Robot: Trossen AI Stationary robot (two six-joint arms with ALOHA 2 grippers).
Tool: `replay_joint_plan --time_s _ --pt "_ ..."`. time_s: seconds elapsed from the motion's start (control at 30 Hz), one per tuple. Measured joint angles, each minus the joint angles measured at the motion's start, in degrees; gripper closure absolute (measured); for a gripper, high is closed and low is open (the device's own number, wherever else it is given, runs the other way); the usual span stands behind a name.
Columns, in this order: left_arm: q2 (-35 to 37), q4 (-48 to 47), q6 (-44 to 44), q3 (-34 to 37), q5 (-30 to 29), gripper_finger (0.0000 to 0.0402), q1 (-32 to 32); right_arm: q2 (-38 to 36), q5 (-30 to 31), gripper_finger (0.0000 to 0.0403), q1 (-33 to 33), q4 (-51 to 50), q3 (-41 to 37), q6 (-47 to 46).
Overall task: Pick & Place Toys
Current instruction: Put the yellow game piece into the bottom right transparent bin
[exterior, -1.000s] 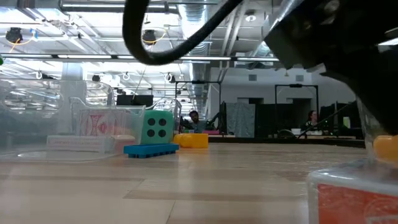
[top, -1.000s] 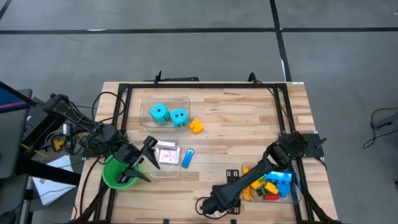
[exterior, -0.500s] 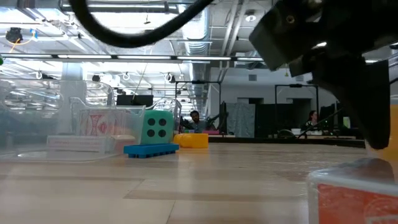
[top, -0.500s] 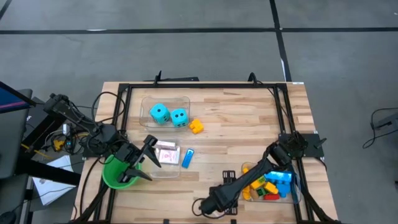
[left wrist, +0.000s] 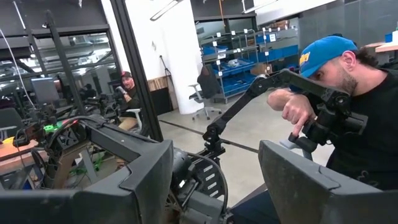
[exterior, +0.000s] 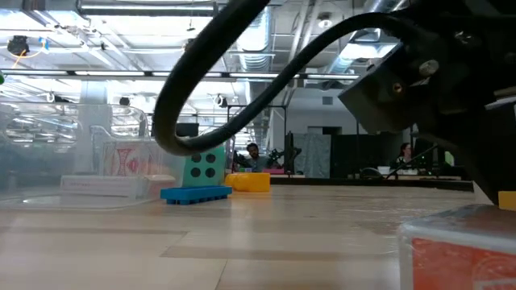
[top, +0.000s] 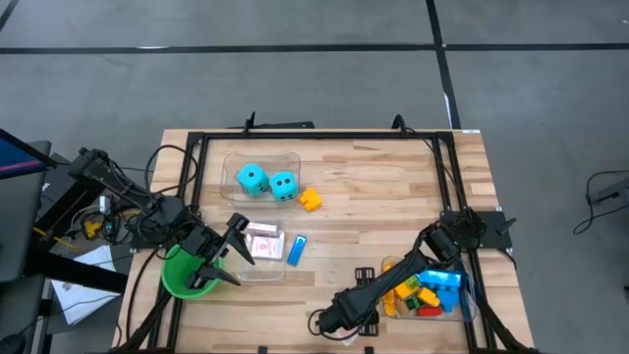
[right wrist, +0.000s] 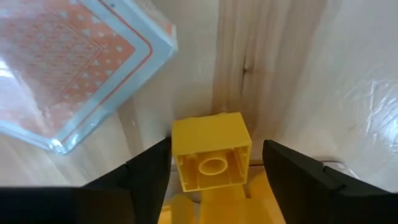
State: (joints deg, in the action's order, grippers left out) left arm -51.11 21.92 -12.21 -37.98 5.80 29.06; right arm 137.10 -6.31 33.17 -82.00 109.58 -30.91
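The right pincer (right wrist: 211,171), spread wide, straddles a yellow brick (right wrist: 211,155) on the bench (right wrist: 298,74) near its front edge, beside a card pack (right wrist: 68,62). The left pincer (top: 234,246), also spread, waits by the green cup (top: 182,275).

Two cyan dice (top: 266,182) with black dots are sitting side by side at the table's far side, and a yellow brick (top: 311,201) is lying just beside them on bare wood. Nearer the front, red-and-white playing cards (top: 263,243) are lying flat, with a blue brick (top: 296,250) resting right beside them. Over on the right, a jumble of yellow, blue, green and red bricks (top: 428,291) is piling together. One small yellow brick (right wrist: 211,158) is showing its hollow underside, sitting near a red-patterned card pack (right wrist: 68,62) lying flat.
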Motion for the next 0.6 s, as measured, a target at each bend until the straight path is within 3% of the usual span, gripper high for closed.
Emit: replay_joint_plan --time_s 0.3,0.6 --pt "0.0 0.0 0.0 0.0 0.0 0.017 0.0 -0.1 -0.2 0.0278 0.0 2.3 0.0 0.1" --pt "0.0 0.0 0.0 0.0 0.0 0.017 0.0 0.0 4.6 0.0276 -1.0 3.8 2.9 -0.6"
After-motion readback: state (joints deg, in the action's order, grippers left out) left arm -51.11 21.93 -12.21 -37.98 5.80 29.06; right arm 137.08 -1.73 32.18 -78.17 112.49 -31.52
